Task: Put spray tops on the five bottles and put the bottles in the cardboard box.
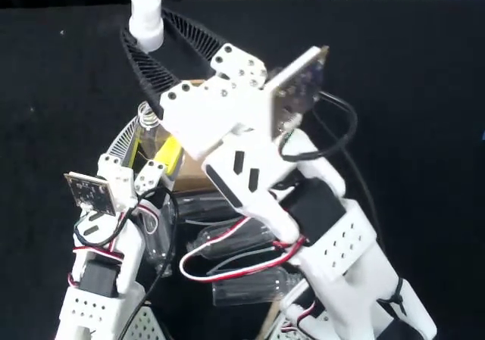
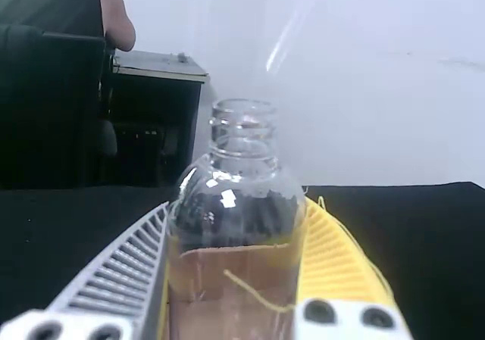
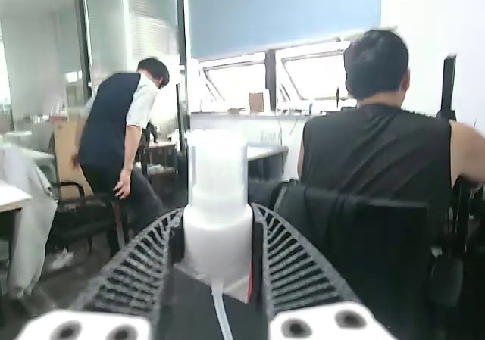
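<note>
My right gripper (image 1: 151, 33) is shut on a white spray top (image 1: 146, 16), held high over the far side of the table between black ribbed fingers (image 3: 292, 260). The right wrist view shows the spray top (image 3: 218, 204) upright, with its thin tube hanging below. My left gripper (image 1: 151, 147) is shut on a clear bottle (image 1: 150, 128) that stands upright nearer the front, below the spray top. In the left wrist view the bottle (image 2: 241, 204) has an open, uncapped neck between a grey finger (image 2: 129, 257) and a yellow finger (image 2: 333, 253).
A cardboard box (image 1: 193, 175) lies under both arms, mostly hidden by them. Clear bottles (image 1: 246, 241) lie on their sides in front of it, among red and white cables. Black cloth covers the table (image 1: 424, 90) all around.
</note>
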